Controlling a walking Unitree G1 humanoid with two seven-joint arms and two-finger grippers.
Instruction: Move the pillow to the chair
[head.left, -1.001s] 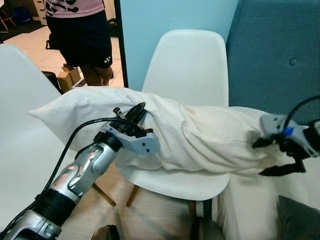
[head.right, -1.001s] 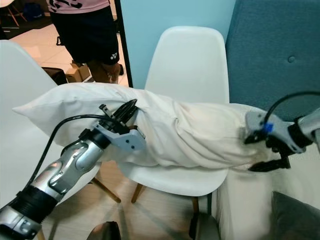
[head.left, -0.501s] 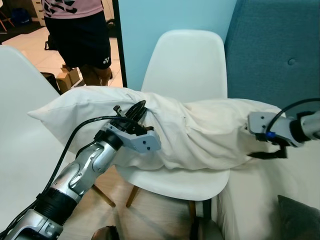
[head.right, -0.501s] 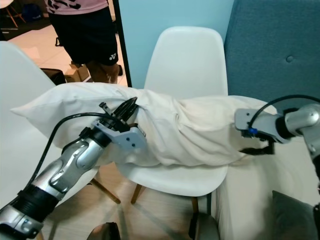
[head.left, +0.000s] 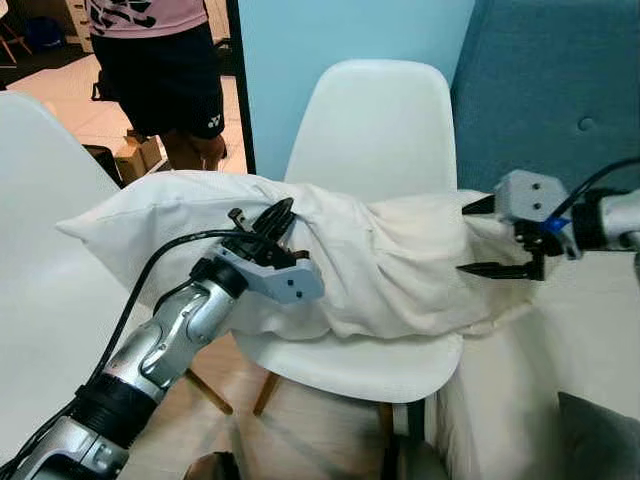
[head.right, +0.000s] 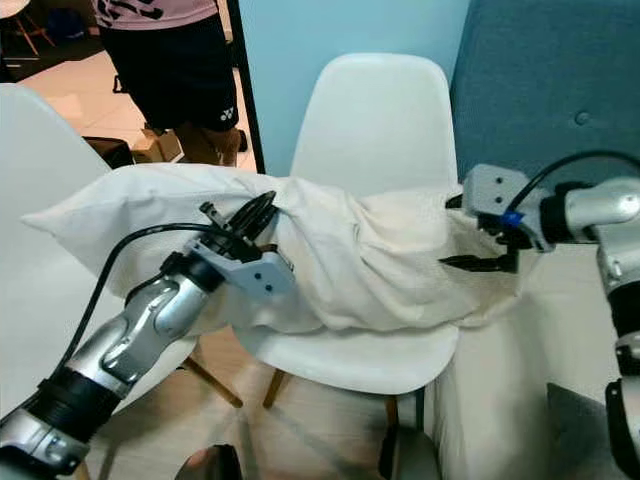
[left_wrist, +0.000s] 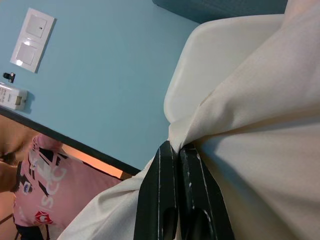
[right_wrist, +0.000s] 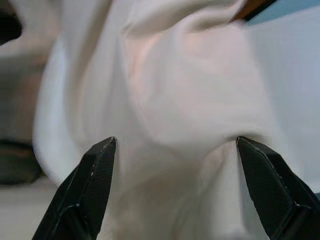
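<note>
Your left hand (left_wrist: 172, 150) is clamped on a fold of the white pillow (head.left: 380, 265), confirmed at the wrist. Right hand (head.left: 478, 238) stands apart at its far end. Pillow lies across the white chair (head.left: 375, 130); a person (head.left: 165, 70) stands behind.

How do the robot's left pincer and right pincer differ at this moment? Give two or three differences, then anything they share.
The left pincer is shut, pinching a fold of the pillow; the right pincer is open, its fingers spread either side of the cloth. The left works the pillow's middle over the chair; the right is at its end nearest the sofa. Both point at the same pillow.
</note>
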